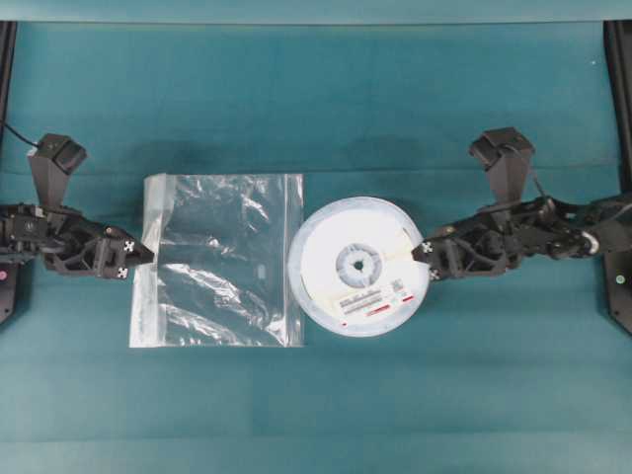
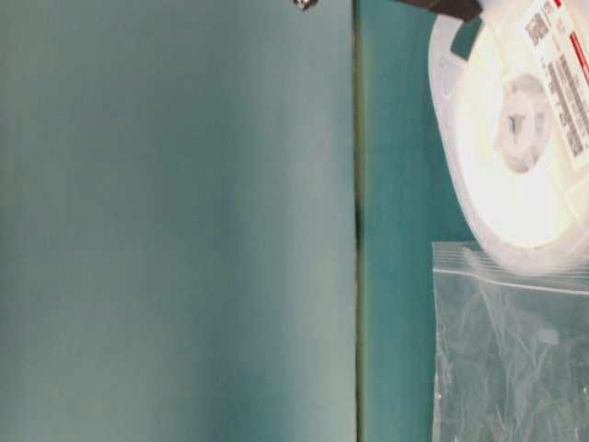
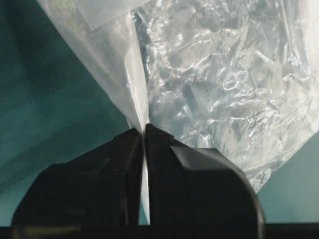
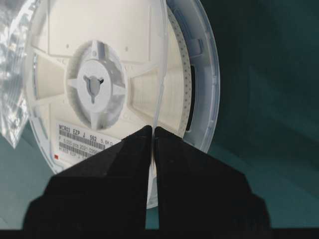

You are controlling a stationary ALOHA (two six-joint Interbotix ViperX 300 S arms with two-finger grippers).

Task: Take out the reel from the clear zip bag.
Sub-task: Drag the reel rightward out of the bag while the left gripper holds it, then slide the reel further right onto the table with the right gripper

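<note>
Now my right claw [image 1: 427, 248] pinches the reel [image 1: 359, 267] by its rim at centre frame, overlapping the bag's right edge; my left claw [image 1: 136, 253] grips the bag's left edge. I'd lower the reel flat onto the table [image 1: 474, 395], then release.

1. A teal cloth-covered tabletop [image 1: 326, 415] carries everything.
2. The clear zip bag [image 1: 219, 262] lies flat on it, left of centre, crinkled, its zip strip along the right edge.
3. The reel [image 1: 360, 267], label facing up, sits just right of the bag at that zip edge; whether it rests flat cannot be told.
</note>
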